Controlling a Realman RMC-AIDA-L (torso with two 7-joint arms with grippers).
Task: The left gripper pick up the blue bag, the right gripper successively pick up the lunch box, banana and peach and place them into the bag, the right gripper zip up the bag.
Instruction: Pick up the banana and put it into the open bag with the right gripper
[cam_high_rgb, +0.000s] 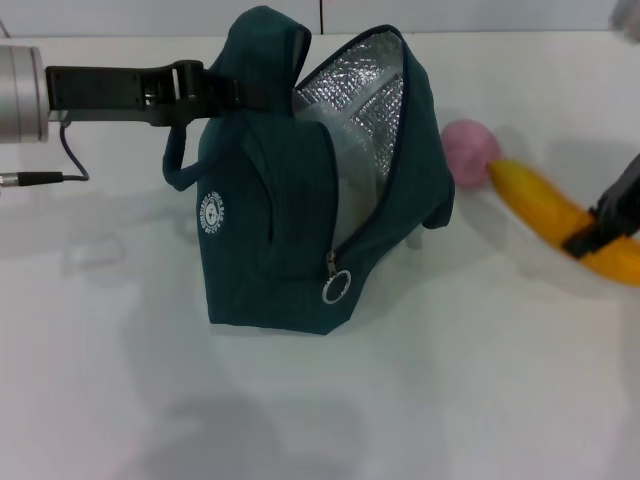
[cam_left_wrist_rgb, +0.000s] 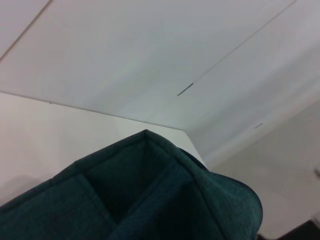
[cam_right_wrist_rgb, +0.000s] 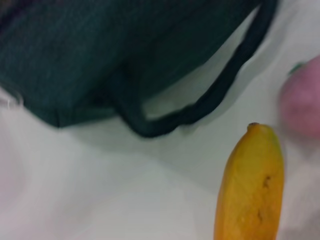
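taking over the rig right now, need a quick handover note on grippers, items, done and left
Left gripper: shut on the upper flap of the blue bag, holding it upright and open on the table.
Right gripper: down at the banana, fingers around its nearer part; a firm grip cannot be confirmed.
Peach: on the table beside the bag, next to the banana's tip.
Lunch box: something pale shows inside the foil lining, probably the box, not certain.
Done: bag held open, lunch box apparently in.
Left: banana in, peach in, zip the bag using the ring pull.
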